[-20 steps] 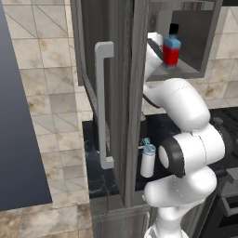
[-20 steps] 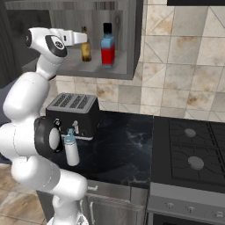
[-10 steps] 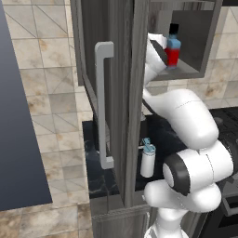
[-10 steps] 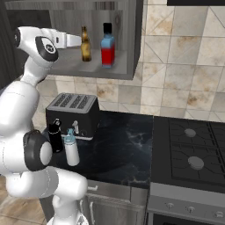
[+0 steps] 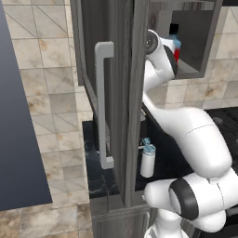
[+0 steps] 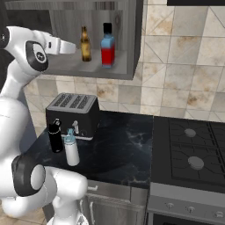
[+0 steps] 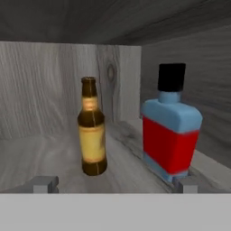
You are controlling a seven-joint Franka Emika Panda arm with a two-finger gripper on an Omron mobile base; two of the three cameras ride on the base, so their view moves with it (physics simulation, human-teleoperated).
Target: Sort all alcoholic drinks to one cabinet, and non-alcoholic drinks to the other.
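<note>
Black marble makes up the counter (image 6: pixel 118 149), and nearest its front edge the white bottle with the teal flip lid (image 6: pixel 71 148) stands upright. Just at its 10 o'clock, close beside it, is the small all-black bottle (image 6: pixel 55 136). Behind both sits a black toaster (image 6: pixel 72 115), and off at 3 o'clock a dark stove (image 6: pixel 191 158) with round burners.

Higher up, the wall cabinet (image 6: pixel 127 39) of dark grey wood grain stands open, its tall door (image 5: pixel 116 93) with the long pale bar handle (image 5: pixel 103 104) swung wide. The claw (image 7: pixel 115 184) hangs at the cabinet's mouth with its two finger tips (image 7: pixel 44 184) set wide apart — nothing between them.

On the cabinet floor, just beyond the claw, the amber beer bottle (image 7: pixel 92 128) stands upright. At its 3 o'clock, apart from it, is the squat red bottle with blue shoulders and black cap (image 7: pixel 171 124) — upright too, close to the cabinet's side wall.
</note>
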